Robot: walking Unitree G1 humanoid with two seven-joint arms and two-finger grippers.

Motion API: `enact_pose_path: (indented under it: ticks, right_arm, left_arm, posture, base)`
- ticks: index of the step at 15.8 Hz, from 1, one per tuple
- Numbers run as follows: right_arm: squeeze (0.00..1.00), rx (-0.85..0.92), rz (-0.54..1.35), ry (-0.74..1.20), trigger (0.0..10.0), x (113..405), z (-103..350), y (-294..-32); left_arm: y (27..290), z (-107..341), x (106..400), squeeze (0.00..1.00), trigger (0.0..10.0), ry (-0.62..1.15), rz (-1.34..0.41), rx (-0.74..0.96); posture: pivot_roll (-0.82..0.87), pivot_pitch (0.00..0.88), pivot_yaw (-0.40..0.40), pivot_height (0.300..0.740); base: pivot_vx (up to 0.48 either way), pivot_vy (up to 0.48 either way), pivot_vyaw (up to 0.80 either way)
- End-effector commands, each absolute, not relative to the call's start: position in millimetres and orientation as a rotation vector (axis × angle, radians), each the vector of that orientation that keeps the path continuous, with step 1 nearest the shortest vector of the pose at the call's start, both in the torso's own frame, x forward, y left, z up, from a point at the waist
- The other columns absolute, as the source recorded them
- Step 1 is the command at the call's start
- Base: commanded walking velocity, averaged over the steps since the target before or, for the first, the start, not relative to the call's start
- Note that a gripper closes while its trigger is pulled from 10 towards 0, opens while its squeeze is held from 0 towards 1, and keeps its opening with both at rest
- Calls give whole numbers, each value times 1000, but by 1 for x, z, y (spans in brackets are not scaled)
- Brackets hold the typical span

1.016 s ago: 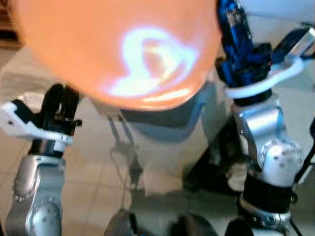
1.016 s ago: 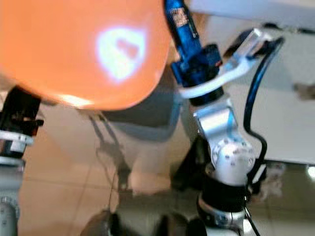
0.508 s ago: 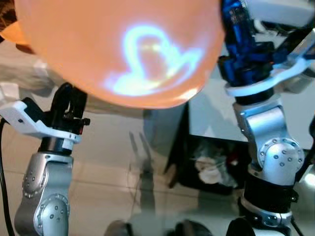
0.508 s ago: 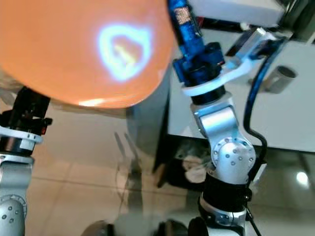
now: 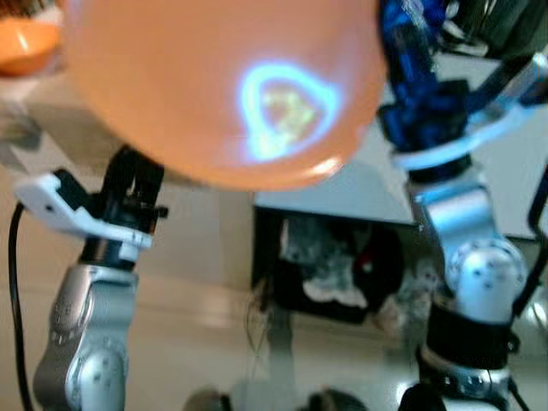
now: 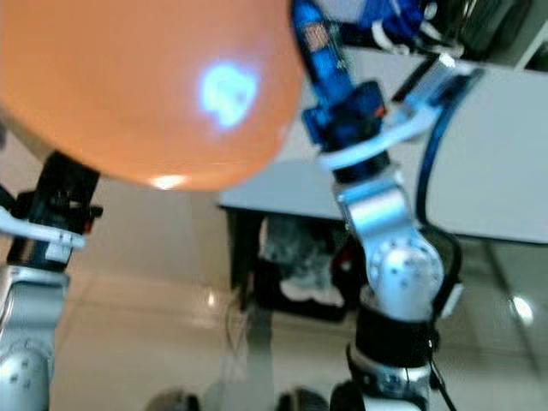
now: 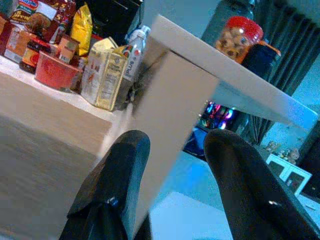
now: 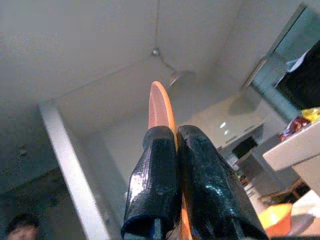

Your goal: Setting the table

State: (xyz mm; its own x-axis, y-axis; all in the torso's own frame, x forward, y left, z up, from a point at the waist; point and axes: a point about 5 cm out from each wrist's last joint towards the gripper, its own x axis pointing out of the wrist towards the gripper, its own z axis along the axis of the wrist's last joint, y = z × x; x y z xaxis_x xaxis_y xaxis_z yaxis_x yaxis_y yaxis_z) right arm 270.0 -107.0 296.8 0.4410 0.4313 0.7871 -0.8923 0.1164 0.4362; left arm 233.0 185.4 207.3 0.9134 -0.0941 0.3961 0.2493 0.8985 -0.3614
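Left eye view: an orange plate (image 5: 214, 86) is held up close to the camera, its underside covering most of the upper frame, with a bluish glare on it. The right arm (image 5: 467, 248) is raised at the right, and its blue wrist reaches up to the plate's edge. The left arm (image 5: 90, 325) is raised at the left, below the plate; its black fingers are visible just below the plate's edge here. A second orange dish (image 5: 26, 43) is seen on a counter at the upper left. A white table (image 5: 505, 180) stands ahead on the right, with a dark bin (image 5: 334, 265) of crumpled waste beneath it. The floor is pale tile

Right eye view: the same scene is shown, with the plate at upper left and the white table stretching to the right behind the right arm

Left wrist view: the left gripper (image 7: 172, 165) is seen with its two fingers spread well apart and nothing between them. Beyond them a white table edge (image 7: 210, 75) is seen, bearing a red-lidded jar (image 7: 239, 37). On a wooden counter behind stand a red bowl (image 7: 55, 70), cartons (image 7: 107, 75) and a bottle (image 7: 134, 52)

Right wrist view: the right gripper (image 8: 176, 150) is closed tight on the plate's thin rim (image 8: 159, 107), which sticks out edge-on between the fingers. A ceiling and a hanging lamp (image 8: 180, 77) lie beyond
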Motion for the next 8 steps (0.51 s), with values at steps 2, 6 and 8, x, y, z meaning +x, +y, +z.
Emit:
enact_pose_path:
  ticks: [2,6,8]
  right_arm:
    - [0,1044,955,-531,10000,274,286,-118]
    - [0,1042,906,-514,10000,277,281,-118]
    - [0,1037,878,-505,10000,280,279,-118]
  left_arm:
    - [177,206,232,0,10000,-369,-221,-434]
    - [175,206,233,0,10000,-360,-234,-435]
    - [173,206,234,0,10000,-358,-240,-435]
  posture:
    - [-67,138,4,740]
    - [-67,138,6,740]
    - [-68,137,7,740]
  base:
    - [0,-469,0]
    - [0,-469,0]
    - [0,-469,0]
